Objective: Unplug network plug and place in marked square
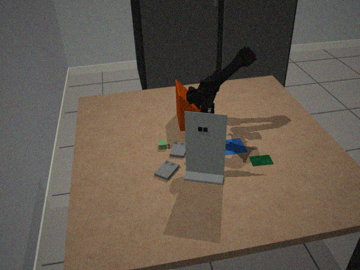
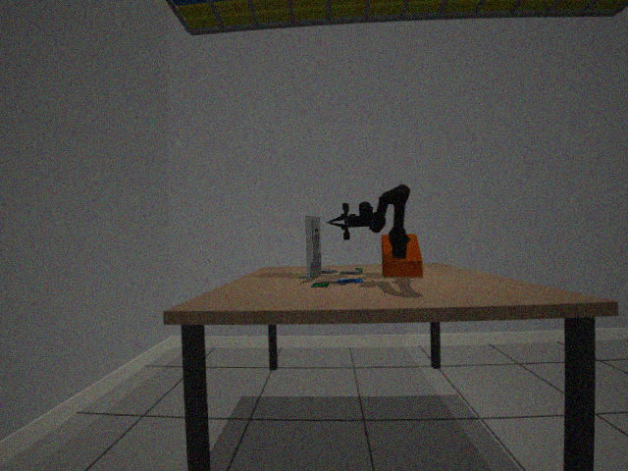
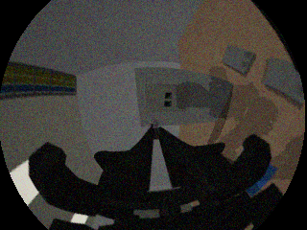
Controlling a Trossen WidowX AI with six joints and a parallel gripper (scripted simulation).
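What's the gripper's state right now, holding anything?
Gripper: holding nothing, a light sliver between the fingers in the wrist view, held off the upright panel, above the table.

Two grey blocks, a small green cube and an orange box.

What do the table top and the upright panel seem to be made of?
The table top looks like light wood or fibreboard: tan, matte, faintly speckled, no visible grain. The upright panel looks like grey plastic or painted metal: flat, even colour, no shine; which one cannot be told.
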